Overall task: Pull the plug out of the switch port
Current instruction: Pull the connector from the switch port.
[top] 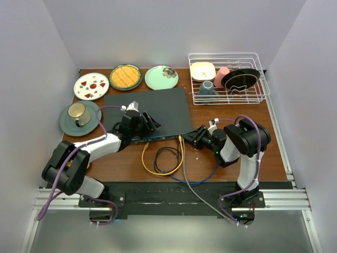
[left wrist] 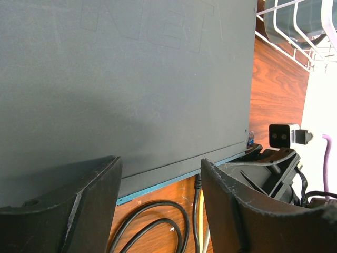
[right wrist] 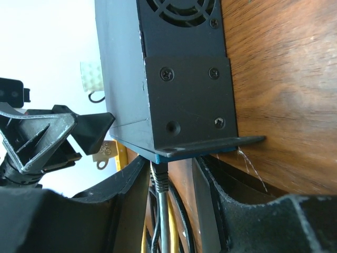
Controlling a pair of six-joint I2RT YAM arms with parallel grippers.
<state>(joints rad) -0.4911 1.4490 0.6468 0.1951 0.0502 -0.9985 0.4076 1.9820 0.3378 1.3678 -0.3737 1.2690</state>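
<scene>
The switch [top: 150,108] is a wide dark-grey box with a thin blue front edge [left wrist: 158,185]. In the right wrist view a grey plug [right wrist: 160,176] with a ribbed boot sits in a port at the switch's right front corner [right wrist: 179,105]. My right gripper [right wrist: 171,176] is open, with one finger on each side of the plug, and does not grip it. It also shows in the top view [top: 198,136]. My left gripper [top: 150,122] is open and empty over the switch's top near the front edge [left wrist: 160,171].
Yellow [top: 158,171], black [top: 167,154] and grey [top: 197,187] cables lie looped on the wooden table in front of the switch. A cup on a saucer [top: 79,113] stands at the left. Plates [top: 125,77] line the back. A dish rack [top: 227,78] stands at the back right.
</scene>
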